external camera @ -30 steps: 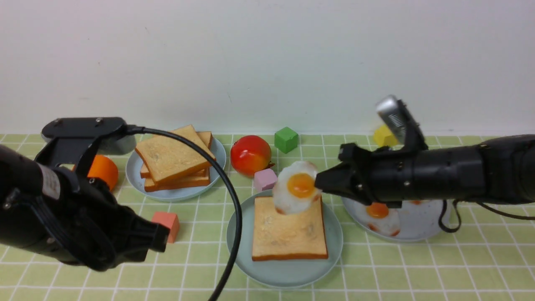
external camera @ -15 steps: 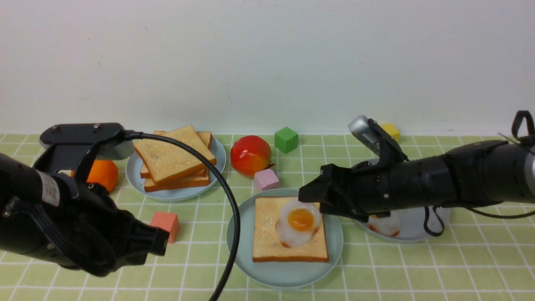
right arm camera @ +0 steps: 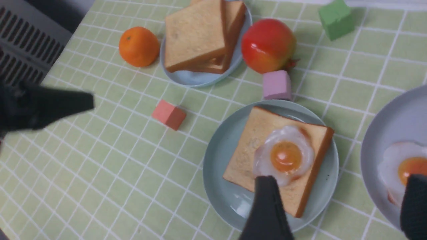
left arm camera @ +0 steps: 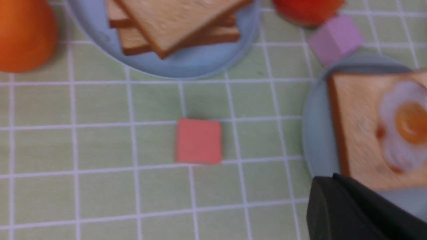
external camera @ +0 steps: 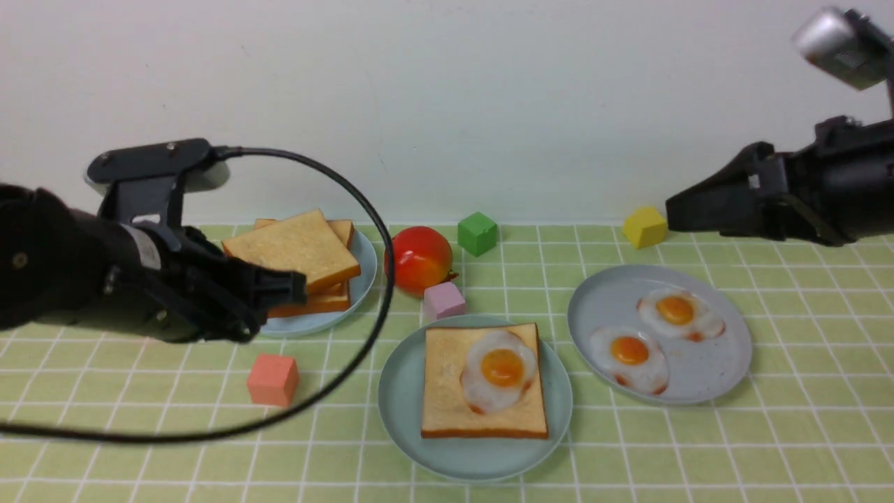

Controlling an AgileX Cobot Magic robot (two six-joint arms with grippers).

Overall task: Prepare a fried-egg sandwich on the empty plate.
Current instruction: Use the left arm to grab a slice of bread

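The pale teal plate (external camera: pixel 401 398) sits front centre with one toast slice (external camera: pixel 447 391) on it. A fried egg (external camera: pixel 500 369) lies on the slice's right half, also seen in the right wrist view (right arm camera: pixel 285 155). My right gripper (external camera: pixel 674 209) is open and empty, raised at the far right, away from the plate; its fingers (right arm camera: pixel 267 206) stand wide apart. My left gripper (external camera: pixel 302 286) looks shut and empty. It hovers at the near edge of the toast pile (external camera: pixel 300 251); its dark tip (left arm camera: pixel 320 181) shows in the left wrist view.
The toast pile lies on a light-blue plate (external camera: pixel 314 323). A grey-blue plate (external camera: pixel 698 377) at right holds two fried eggs (external camera: pixel 674 311). Around them are a red fruit (external camera: pixel 418 258), pink cube (external camera: pixel 443 300), green cube (external camera: pixel 478 232), yellow cube (external camera: pixel 644 227), salmon cube (external camera: pixel 272 378) and an orange (right arm camera: pixel 139 46).
My right gripper lowered the egg onto the toast, let it go and drew back up to the right. My left arm moved level toward the toast pile.
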